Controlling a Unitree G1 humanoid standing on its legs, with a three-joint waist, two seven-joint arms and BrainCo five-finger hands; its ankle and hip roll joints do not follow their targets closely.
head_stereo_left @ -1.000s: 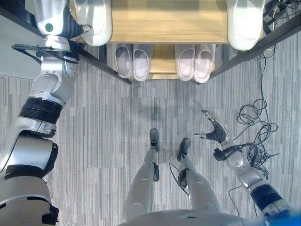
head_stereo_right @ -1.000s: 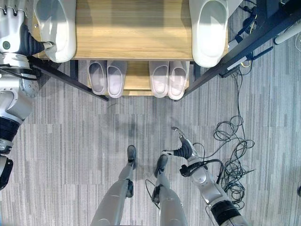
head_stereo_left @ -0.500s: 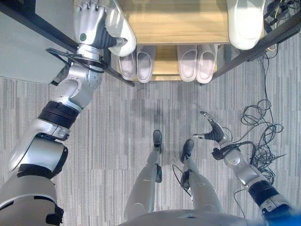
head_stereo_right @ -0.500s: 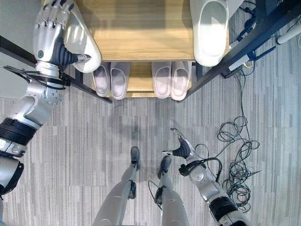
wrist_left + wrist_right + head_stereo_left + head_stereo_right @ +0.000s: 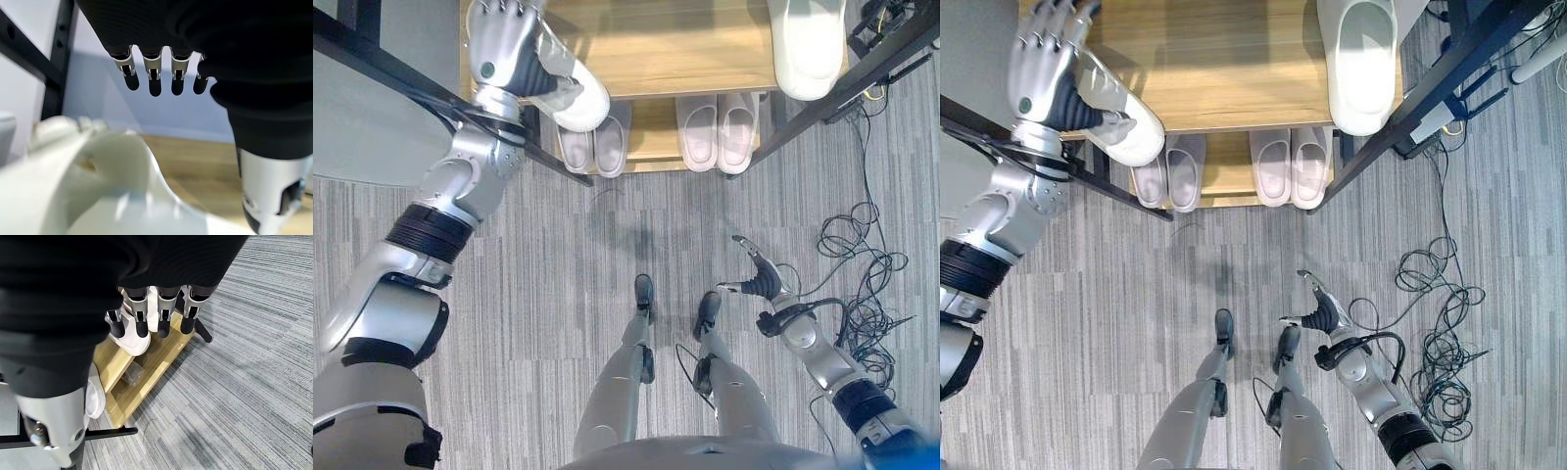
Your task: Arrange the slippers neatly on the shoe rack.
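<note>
A large white slipper (image 5: 578,93) lies slanted on the wooden top shelf (image 5: 685,49) of the shoe rack, its toe past the front edge. My left hand (image 5: 499,44) is beside it at the shelf's left end, with the thumb hooked on the slipper and the fingers stretched out; the left wrist view has the slipper (image 5: 98,186) under the fingers. A second white slipper (image 5: 811,49) stands straight at the shelf's right end. Two pale pairs (image 5: 592,147) (image 5: 717,132) sit on the lower shelf. My right hand (image 5: 759,279) hangs open low over the carpet.
Black frame bars (image 5: 372,59) (image 5: 862,78) slant out from both sides of the rack. A grey panel (image 5: 362,137) lies to the left. In the right wrist view the rack (image 5: 146,362) stands beyond my fingers, with striped grey carpet (image 5: 234,382) in front of it.
The left hand has swung the white slipper from straight to slanted, toe now over the shelf's front edge. The camera shifted a little. The right hand has stayed put.
</note>
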